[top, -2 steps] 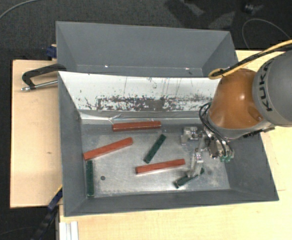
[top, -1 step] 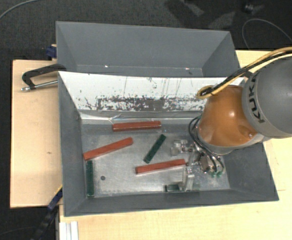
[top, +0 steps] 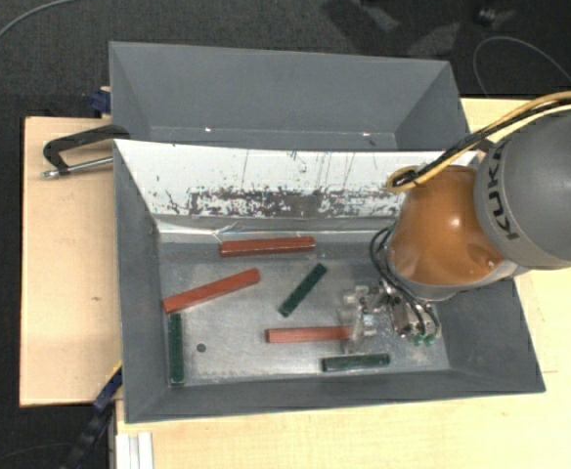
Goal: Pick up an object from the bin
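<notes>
At lower right of bin (top: pixel 135 291), hand (top: pixel 362 322) beside end of flat red stick (top: pixel 303 336), grip unclear.

Grey bin (top: pixel 139 291), orange wrist (top: pixel 442 237) by end of red bar (top: pixel 305 336), dark green bar (top: pixel 356 362) near

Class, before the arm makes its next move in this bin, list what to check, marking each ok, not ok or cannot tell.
1. Hand inside the bin: ok.
2. Hand at the right end of the short red stick: ok.
3. Red stick held by the hand: cannot tell.
4. Nearby green stick lies apart from the red stick: ok.
5. Slanted green stick clear of the hand: ok.
</notes>
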